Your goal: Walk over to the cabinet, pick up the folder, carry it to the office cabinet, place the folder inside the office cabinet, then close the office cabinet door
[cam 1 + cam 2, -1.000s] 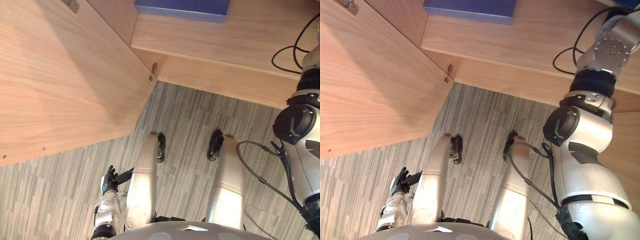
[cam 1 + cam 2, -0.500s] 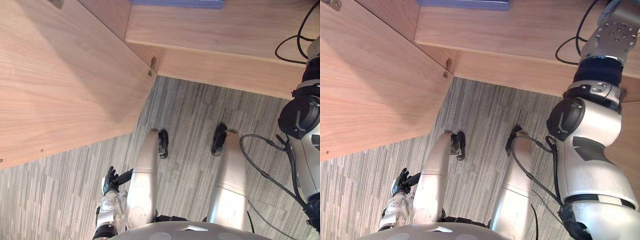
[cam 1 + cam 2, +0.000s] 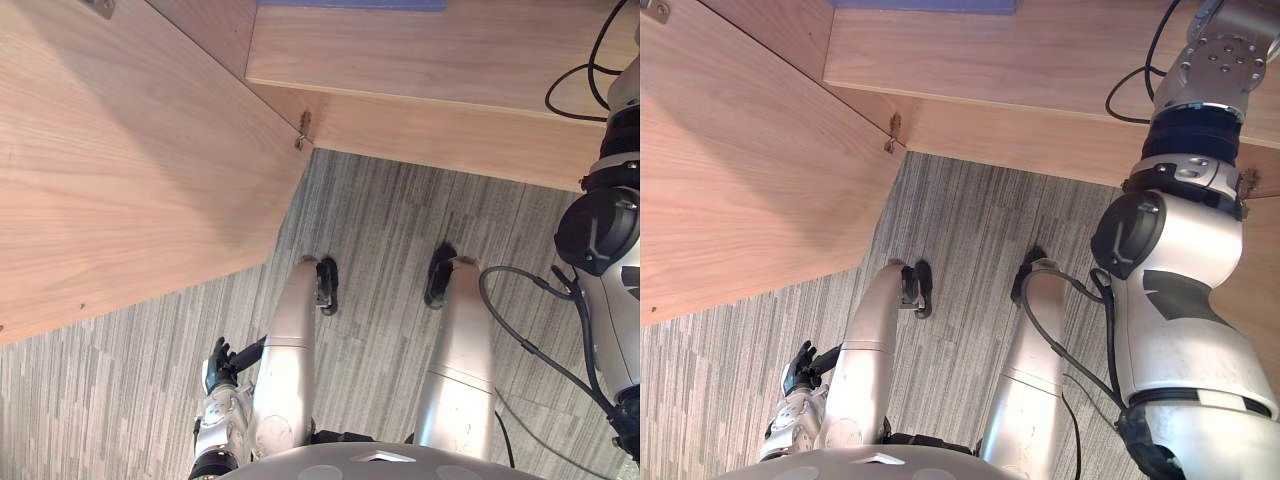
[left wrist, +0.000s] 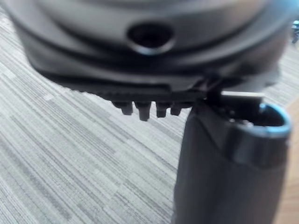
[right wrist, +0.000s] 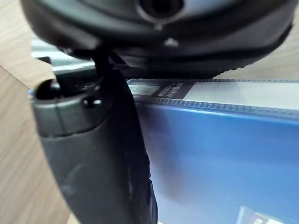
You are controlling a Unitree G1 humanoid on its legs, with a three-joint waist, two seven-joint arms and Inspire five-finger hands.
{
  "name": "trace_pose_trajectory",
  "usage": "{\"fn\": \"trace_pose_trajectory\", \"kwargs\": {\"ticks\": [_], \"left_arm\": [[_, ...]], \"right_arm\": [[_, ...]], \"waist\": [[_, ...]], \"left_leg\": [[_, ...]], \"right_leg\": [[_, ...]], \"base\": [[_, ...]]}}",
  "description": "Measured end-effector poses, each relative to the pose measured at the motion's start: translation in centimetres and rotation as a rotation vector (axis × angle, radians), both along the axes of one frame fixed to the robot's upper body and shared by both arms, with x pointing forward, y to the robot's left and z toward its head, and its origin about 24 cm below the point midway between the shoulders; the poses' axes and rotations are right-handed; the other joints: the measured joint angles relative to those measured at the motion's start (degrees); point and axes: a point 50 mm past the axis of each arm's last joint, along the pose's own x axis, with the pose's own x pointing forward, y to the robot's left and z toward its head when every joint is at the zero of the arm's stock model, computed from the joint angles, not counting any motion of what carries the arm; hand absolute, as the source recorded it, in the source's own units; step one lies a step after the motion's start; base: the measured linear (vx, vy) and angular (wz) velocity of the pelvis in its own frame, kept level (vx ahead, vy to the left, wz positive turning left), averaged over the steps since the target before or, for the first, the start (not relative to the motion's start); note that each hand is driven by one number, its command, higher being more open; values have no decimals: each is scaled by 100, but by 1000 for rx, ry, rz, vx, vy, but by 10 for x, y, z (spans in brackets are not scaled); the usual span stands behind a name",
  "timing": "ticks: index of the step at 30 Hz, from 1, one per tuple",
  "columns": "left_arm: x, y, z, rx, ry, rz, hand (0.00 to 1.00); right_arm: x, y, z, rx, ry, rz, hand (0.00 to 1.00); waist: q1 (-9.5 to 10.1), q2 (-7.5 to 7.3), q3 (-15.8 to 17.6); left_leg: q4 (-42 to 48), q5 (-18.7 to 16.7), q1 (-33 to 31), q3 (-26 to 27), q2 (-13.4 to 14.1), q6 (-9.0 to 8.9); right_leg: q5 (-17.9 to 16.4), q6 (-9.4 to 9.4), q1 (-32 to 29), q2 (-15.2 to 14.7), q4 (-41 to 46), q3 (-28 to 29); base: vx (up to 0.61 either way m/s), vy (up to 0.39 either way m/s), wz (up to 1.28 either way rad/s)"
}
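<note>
Folder [image 3: 350,4] first: in the left eye view it is out of sight; the blue edge you see there is another object on the shelf [image 3: 420,50]. The door [image 3: 130,170] stands swung wide to the shelf's left, its hinge [image 3: 304,130] at the shelf's front corner. Your left hand [image 3: 218,362] hangs low over the carpet [image 3: 390,230], well away from the shelf, fingers relaxed and empty.

In the right eye view, your right arm [image 3: 1180,300] rises across the shelf's front edge on its right side, heading toward the folder.

In the left wrist view, the fingertips sit in a loose row above the carpet, with nothing between them and the thumb.

In the right wrist view, your right hand [image 5: 93,154] is right at the folder, the thumb lying across the blue cover with the shelf's wood beside it. You cannot tell from this whether the hand grips the folder or only rests against it.

By my judgement the folder looks set down, so the step in hand is finishing the placing. Check that the folder lies wholly behind the shelf's front edge before you let go. Open the hand fully, then draw it straight back so the thumb does not drag the folder forward. Keep the arm off the shelf's front edge as it retreats. The door comes after, and your left hand is the better placed for it.
</note>
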Motion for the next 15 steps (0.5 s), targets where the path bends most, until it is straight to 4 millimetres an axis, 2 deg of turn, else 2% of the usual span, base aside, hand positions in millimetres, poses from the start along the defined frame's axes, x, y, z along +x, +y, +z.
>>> {"fn": "trace_pose_trajectory", "kwargs": {"ticks": [4, 8, 10, 13, 15], "left_arm": [[-3, 1, -3, -1, 19, 9, 100], [-8, 3, -5, 0, 35, 22, 100], [-9, 4, -5, 2, 37, 26, 100], [-8, 4, -5, -2, 30, 25, 100], [-7, 4, -3, -4, 19, 19, 100]], "right_arm": [[5, 4, -7, 3, 1, 15, 100], [13, 9, -25, 37, 25, 52, 100], [17, 8, -39, 60, 53, 58, 100], [20, 9, -50, 81, 71, 67, 100], [23, 11, -61, 96, 96, 80, 100]], "waist": [[-71, 3, -2], [-95, 14, -12], [-120, 18, -21], [-110, 18, -27], [-132, 35, -42]], "left_leg": [[-212, 37, 203, 22, 14, 41], [-780, 184, 681, 146, 100, 117], [-1219, 339, 977, 198, 95, 152], [-1715, 523, 1315, 293, 69, 184], [-2294, 761, 1696, 312, 31, 185]], "right_leg": [[84, 44, 245, 12, -271, -40], [355, 52, 747, 102, -962, -109], [527, 55, 1074, 103, -1430, -174], [720, 36, 1406, 96, -1888, -191], [933, 34, 1840, 90, -2433, -294]], "base": [[4, 46, -6], [41, 60, -20], [50, 53, -7], [64, 29, -5], [95, 21, 3]]}}
